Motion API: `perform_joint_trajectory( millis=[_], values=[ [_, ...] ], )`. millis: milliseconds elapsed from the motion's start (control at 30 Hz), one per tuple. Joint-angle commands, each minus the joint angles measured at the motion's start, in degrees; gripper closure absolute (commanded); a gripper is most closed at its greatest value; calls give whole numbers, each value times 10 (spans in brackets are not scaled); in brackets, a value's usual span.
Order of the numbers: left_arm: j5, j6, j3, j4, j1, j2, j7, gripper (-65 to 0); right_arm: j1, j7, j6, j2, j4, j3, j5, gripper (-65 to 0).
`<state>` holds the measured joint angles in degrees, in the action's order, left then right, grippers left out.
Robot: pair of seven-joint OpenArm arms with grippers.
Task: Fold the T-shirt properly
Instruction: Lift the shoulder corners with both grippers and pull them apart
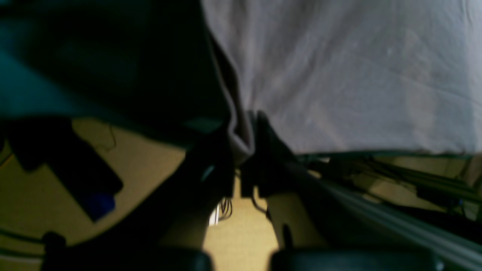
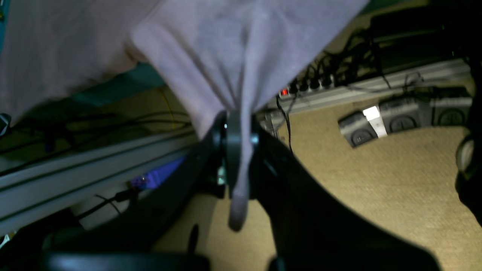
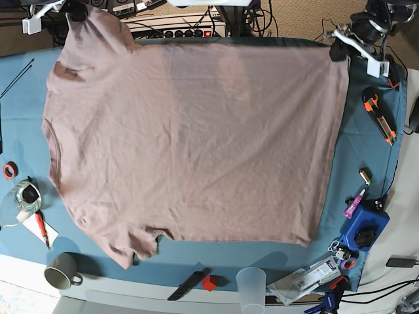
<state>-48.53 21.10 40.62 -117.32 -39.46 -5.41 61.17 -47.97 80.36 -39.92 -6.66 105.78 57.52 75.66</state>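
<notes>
Over table edge, both grippers clamping T-shirt (image 3: 196, 144)

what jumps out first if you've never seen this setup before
The big mauve T-shirt spread flat, covering most of the teal table cloth. Both tools pinch its far edge: the left tool at a corner, the right tool on a sleeve. Small clutter, like a grey mug, rings the edges.

One T-shirt (image 3: 190, 144), spread on one bench (image 3: 26, 98) under teal cloth. Two claws: left claw (image 3: 339, 51), right claw (image 3: 78, 13). One grey mug (image 3: 62, 271), one clear cup (image 3: 251, 284), one orange utility knife (image 3: 380, 118), one black knife (image 3: 186, 284), one red tape roll (image 3: 10, 171).
</notes>
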Motion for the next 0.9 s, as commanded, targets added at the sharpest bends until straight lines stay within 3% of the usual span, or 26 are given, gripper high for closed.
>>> perform_joint_trajectory(
  millis=[0, 633, 867],
  values=[
    [-9, 0, 4, -10, -11, -5, -1, 0, -9, -4, -1, -6, 11, 11, 17, 0],
    [-16, 0, 4, -38, -15, -5, -10, 0, 37, -4, -1, -5, 23, 22, 43, 0],
    [33, -3, 4, -81, -3, -5, -42, 0, 80, -4, -1, -10, 28, 22, 29, 0]
  ],
)
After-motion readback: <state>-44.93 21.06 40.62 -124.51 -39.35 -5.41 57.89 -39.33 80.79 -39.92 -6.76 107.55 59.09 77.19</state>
